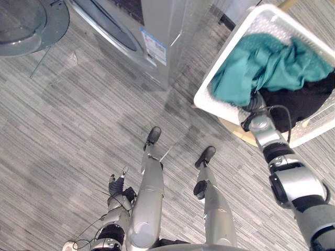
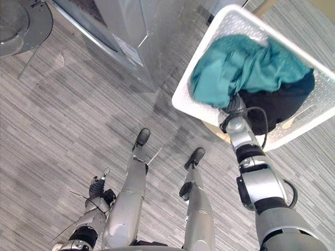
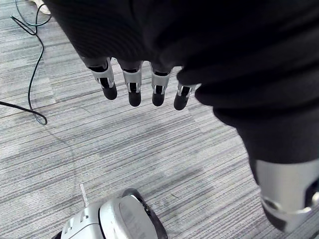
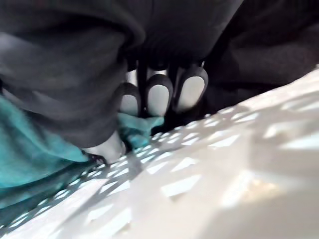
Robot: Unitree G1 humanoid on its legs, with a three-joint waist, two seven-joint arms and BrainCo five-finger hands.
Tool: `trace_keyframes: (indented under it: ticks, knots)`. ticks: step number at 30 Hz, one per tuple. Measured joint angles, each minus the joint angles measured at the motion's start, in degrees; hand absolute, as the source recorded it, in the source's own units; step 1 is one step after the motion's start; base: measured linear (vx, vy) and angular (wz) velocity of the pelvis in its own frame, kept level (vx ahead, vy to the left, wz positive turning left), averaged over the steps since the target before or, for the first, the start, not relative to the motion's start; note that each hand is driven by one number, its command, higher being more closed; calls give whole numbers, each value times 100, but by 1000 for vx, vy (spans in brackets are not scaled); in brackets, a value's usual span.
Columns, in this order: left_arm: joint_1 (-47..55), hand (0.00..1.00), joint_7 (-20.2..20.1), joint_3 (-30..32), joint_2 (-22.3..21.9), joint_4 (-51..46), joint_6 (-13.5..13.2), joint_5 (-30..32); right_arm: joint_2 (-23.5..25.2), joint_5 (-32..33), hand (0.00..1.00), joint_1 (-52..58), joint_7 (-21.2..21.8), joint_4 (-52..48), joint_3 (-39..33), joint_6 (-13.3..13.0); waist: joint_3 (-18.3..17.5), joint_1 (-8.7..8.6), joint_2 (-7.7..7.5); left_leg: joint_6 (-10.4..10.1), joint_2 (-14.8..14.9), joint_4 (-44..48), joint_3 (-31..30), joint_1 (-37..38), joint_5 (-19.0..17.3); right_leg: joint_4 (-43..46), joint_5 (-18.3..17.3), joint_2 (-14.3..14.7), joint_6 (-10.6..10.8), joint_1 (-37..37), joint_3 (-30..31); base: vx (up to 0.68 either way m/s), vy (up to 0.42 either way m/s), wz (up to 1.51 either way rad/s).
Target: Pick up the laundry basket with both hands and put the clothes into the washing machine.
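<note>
Left eye view: the white laundry basket (image 1: 212, 103) is at upper right, beside the washing machine (image 1: 157, 31) at top centre. It holds a teal cloth (image 1: 261, 65) and a black cloth (image 1: 306, 102). The right hand (image 1: 254, 106) reaches in under the teal cloth; the left hand (image 1: 118, 185) hangs at lower left.

Left wrist view: its fingers (image 3: 132, 87) hang straight over the floor (image 3: 149, 149) — holding nothing.

Right wrist view: the fingers (image 4: 159, 97) curl onto a teal fold — close by the basket's wall.

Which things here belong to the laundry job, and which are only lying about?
Job: white perforated plastic laundry basket, teal cloth, black cloth, silver washing machine, right hand in the basket, left hand.
Lying about: pale wooden stand under the basket.
</note>
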Motion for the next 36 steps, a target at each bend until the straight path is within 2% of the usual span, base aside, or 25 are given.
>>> trace_keyframes:
  ticks: [4, 8, 17, 21, 26, 29, 30, 32, 36]
  knots:
    - [71, 0, -95, 168, -1, -22, 49, -1, 109, 34, 100, 208, 137, -32, -357, 118, 6, -17, -11, 47, 22, -4, 121, 299, -71, 105, -36, 10, -53, 181, 80, 51, 13, -12]
    - [190, 0, -217, 280, 68, -32, 85, -2, 70, 692, 100, 293, 83, -374, -886, 236, 53, -217, -86, 91, 17, -14, 235, 612, -114, 187, -136, -40, -100, 409, 151, 6, 15, -4]
    - [413, 0, -366, 657, 128, 219, 274, -4, -557, 1755, 100, 49, -172, -1486, -1305, 187, 158, -286, -264, 141, 17, -198, 395, 1217, -139, 173, -210, -85, -54, 864, 289, -9, 15, -4]
    - [486, 0, -484, 737, 139, 396, 335, 6, -568, 1811, 100, 101, -164, -1890, -1418, 125, 184, -292, -302, 119, 24, -309, 418, 1504, -124, 169, -216, -96, -33, 1090, 294, 44, 5, 2]
    - [530, 0, -611, 1056, 125, 433, 527, 81, -496, 1813, 100, 775, -160, -2879, -1722, 78, 217, -308, -365, 139, 7, -450, 507, 1967, -139, 174, -265, -153, 22, 1470, 319, 60, 13, 0]
    - [597, 0, -708, 1262, 120, 511, 562, 206, -343, 1813, 100, 1166, -159, -3345, -1932, 74, 196, -412, -397, 170, 6, -533, 575, 2222, -161, 176, -333, -169, 46, 1653, 366, 52, 8, -9]
    - [673, 0, -712, 1422, 126, 563, 607, 280, -223, 1813, 100, 1337, -158, -3614, -2010, 69, 157, -471, -458, 174, 22, -638, 666, 2387, -163, 171, -354, -170, 41, 1715, 455, 39, -5, -21]
    - [718, 0, -715, 1668, 117, 619, 695, 285, -157, 1813, 100, 1606, -156, -4036, -2171, 65, 105, -489, -486, 187, 40, -749, 768, 2581, -170, 144, -371, -171, 51, 1815, 531, 53, -10, -24]
    - [933, 0, -692, 2390, 115, 571, 727, 140, 77, 1795, 100, 2246, -165, -4968, -2735, 37, -384, -627, -528, 184, 60, -1062, 874, 2910, -156, -53, -371, -163, 60, 2022, 594, 95, 0, -12]
